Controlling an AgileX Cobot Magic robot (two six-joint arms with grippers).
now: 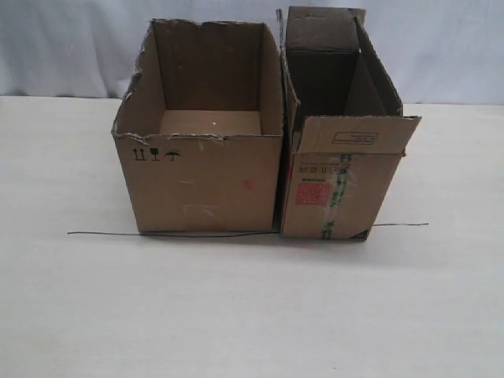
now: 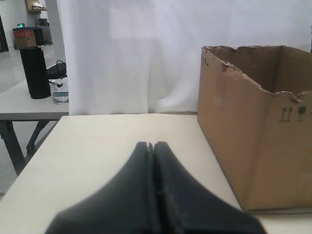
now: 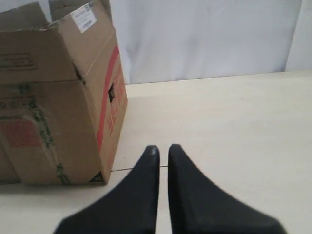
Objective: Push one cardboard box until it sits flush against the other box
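The narrower cardboard box (image 1: 327,189), with green tape and a red square on its end, stands right of the other box (image 1: 205,181), the wider plain carton with a ragged rim. They stand side by side with only a thin dark seam between them. Neither gripper shows in the exterior view. My left gripper (image 2: 152,144) is shut and empty, well above the table, apart from the wide carton (image 2: 243,141). My right gripper (image 3: 163,147) has its fingers nearly together with nothing between them, apart from the red-striped carton (image 3: 53,117).
A thin black line (image 1: 102,233) runs across the table under the boxes' front edges. A white curtain (image 1: 441,47) hangs behind. Beyond the table's edge stands another table with a black cylinder (image 2: 34,73).
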